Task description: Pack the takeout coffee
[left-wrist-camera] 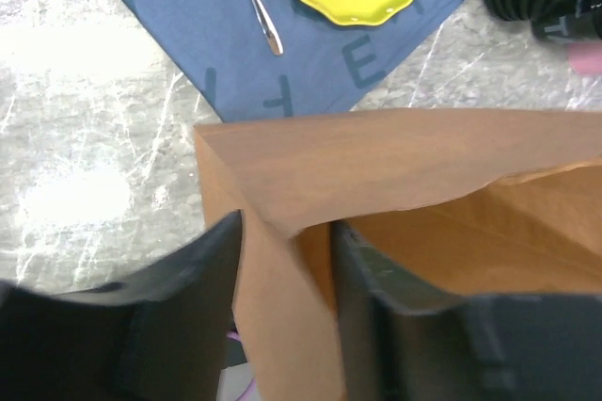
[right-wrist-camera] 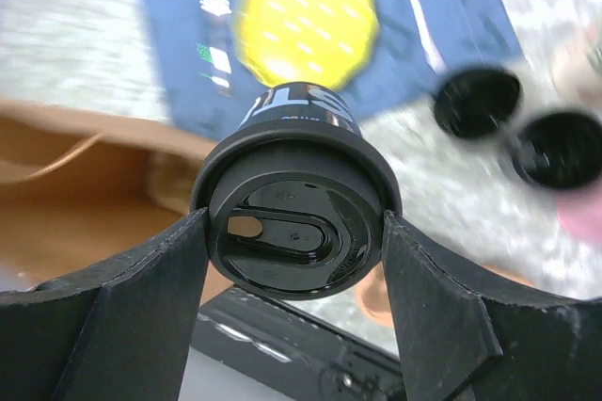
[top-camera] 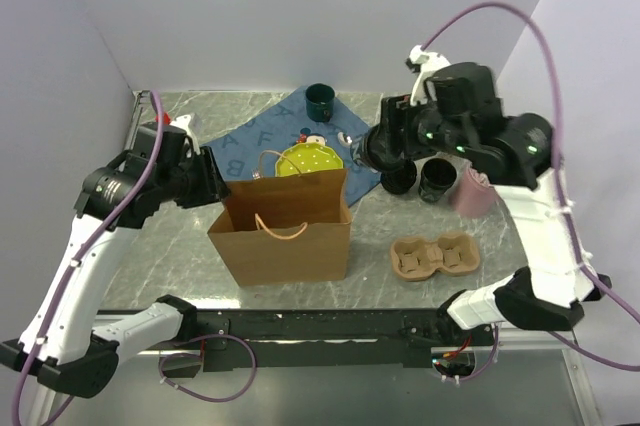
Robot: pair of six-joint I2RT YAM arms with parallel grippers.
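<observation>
One black "ST"-lettered cup (right-wrist-camera: pixel 299 123) tight in right claw (right-wrist-camera: pixel 293 232); bag (left-wrist-camera: pixel 423 166) wall in left claw (left-wrist-camera: pixel 287 230).

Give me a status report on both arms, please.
Left gripper closing on paper bag rim. Right gripper shut on coffee cup, beside bag, not in. Path clear.

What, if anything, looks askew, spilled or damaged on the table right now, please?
Only the paper bag: its top edge is creased and wavy near the corner between the fingers of the left gripper. Otherwise nothing stands out: no spill shows, and the coffee cup in the right gripper has its lid on.
</observation>
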